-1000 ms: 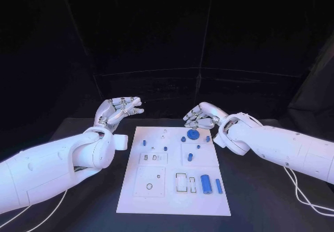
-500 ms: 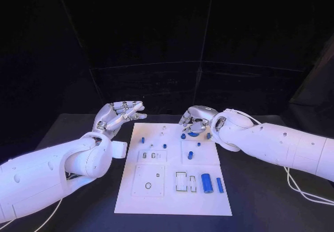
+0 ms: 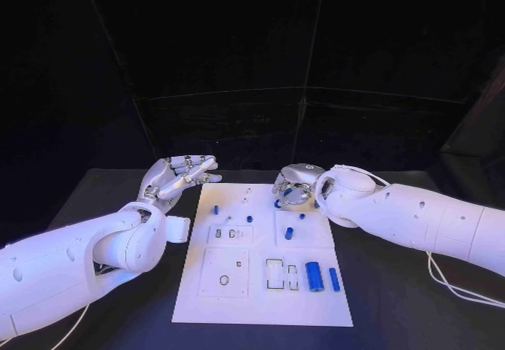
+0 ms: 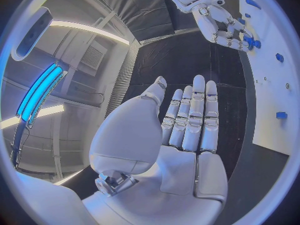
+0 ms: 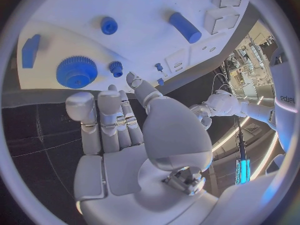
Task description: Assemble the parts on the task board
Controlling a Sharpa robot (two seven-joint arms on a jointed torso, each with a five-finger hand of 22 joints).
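Note:
The white task board (image 3: 240, 292) lies in the middle of the table with several blue parts on it. My right hand (image 3: 293, 185) hovers over the board's far right corner, back upward, hiding the gear there. In the right wrist view its fingers (image 5: 105, 116) are stretched out and hold nothing, and the large blue gear (image 5: 76, 71) lies flat on the board just beyond the fingertips, beside a small gear (image 5: 116, 68). My left hand (image 3: 180, 175) is raised off the board's far left corner, palm open, fingers (image 4: 195, 112) straight and empty.
A thick blue cylinder (image 3: 312, 275) and a blue bar (image 3: 333, 278) lie at the board's near right, next to rectangular slots (image 3: 281, 273). Small blue pegs (image 3: 290, 233) stand in the middle. The white block (image 3: 176, 228) by the board's left edge is part of my left wrist.
My right hand has turned at the wrist and come down over the blue gear, which it now hides in the head view. The left hand has hardly moved.

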